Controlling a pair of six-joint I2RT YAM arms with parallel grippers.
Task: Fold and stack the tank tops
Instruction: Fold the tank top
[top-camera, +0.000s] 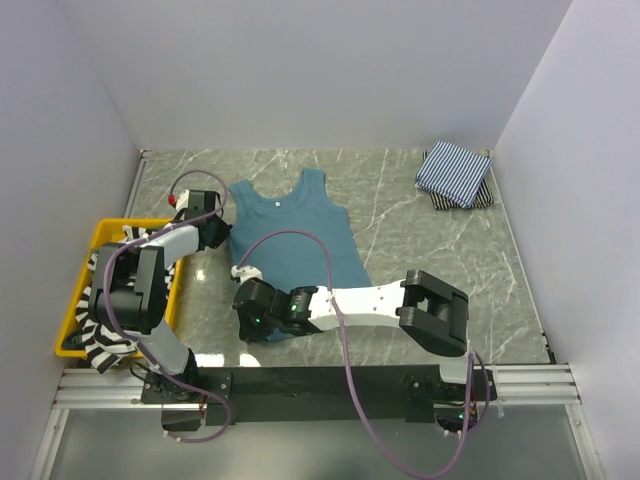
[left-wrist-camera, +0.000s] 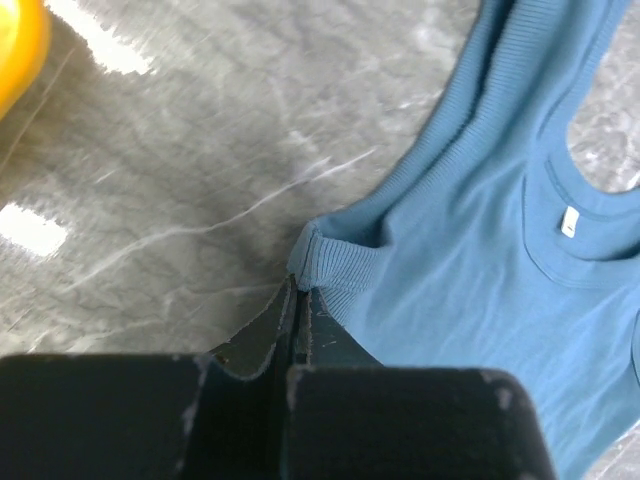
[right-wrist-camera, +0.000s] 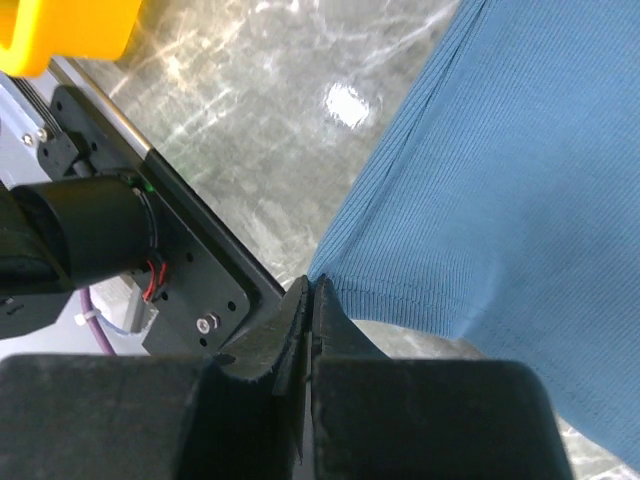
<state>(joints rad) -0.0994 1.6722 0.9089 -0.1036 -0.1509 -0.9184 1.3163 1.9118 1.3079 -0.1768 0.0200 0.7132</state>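
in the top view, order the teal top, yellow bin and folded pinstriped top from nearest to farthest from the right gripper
1. teal top, its near hem pinched in the right gripper
2. yellow bin, at the left edge
3. folded pinstriped top, far right corner

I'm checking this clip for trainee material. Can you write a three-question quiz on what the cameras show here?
1. True or false: the teal top lies folded.
2. Of the left pincer and right pincer, how many pinch it? A) none B) one C) both
3. Fill in: the pinstriped top sits at the far ____ corner of the table.
Key: 1 false; 2 C; 3 right.
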